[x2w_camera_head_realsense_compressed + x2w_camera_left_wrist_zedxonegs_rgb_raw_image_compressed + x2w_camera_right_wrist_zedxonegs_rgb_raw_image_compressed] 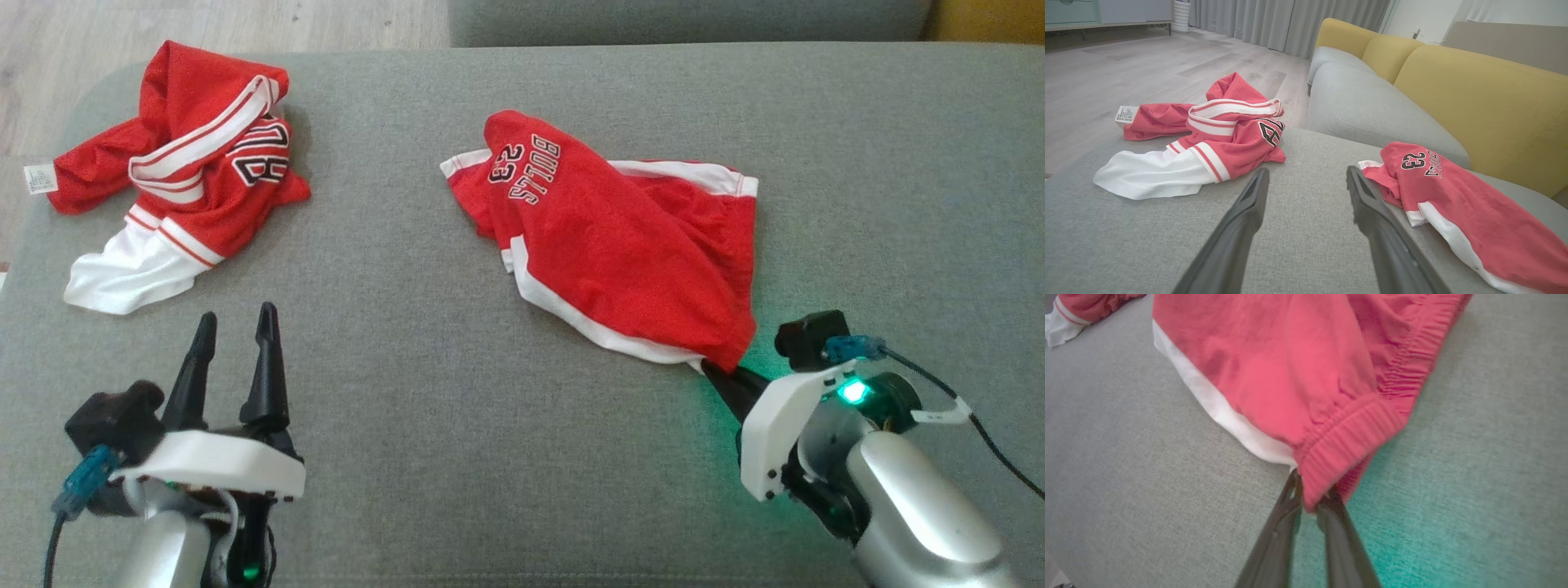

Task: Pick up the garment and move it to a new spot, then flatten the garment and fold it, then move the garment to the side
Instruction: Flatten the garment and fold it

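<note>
The garment (620, 245) is a pair of red shorts with white trim and "BULLS 23" print, lying crumpled mid-cushion. My right gripper (720, 374) meets its near right corner. In the right wrist view the right gripper (1310, 494) is shut on the ribbed red waistband of the garment (1290, 367), fabric pinched between the dark fingers. My left gripper (237, 322) rests open at the lower left, holding nothing. In the left wrist view the left gripper (1306, 175) points between the two cloths, with the garment (1474, 212) to its right.
A second red and white jersey (196, 180) lies bunched at the far left of the grey cushion (490, 457); the left wrist view shows the jersey (1224, 134) too. A yellow backrest (1474, 102) and wooden floor (1126, 61) lie beyond.
</note>
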